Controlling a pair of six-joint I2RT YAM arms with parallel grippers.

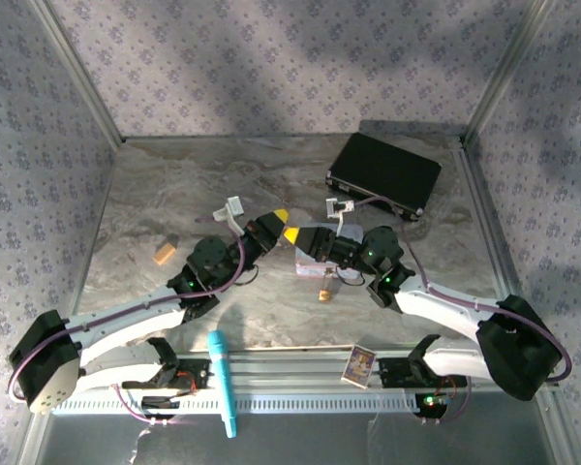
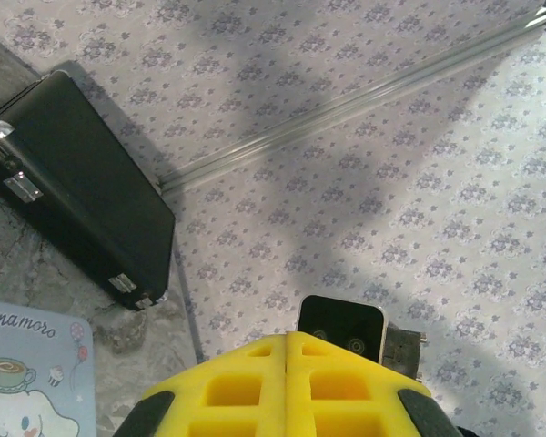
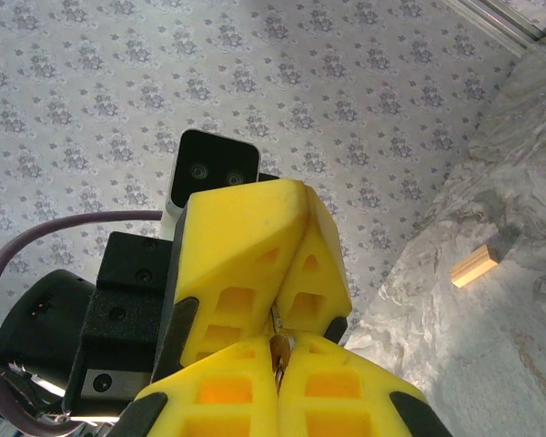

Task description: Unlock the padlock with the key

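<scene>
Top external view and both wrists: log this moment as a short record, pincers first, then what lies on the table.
left pincer: shut, raised above the table, tip to tip with the right one
right pincer: shut on a small brass item; key or padlock, cannot tell
pastel cartoon tin: flat on the table beneath the arms
black case: closed, far right corner
tan block: left of the left arm
teal pen: near edge

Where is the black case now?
Top external view: the black case lies at the far right corner of the table. Left wrist view: it lies just beyond the pastel tin.
</scene>
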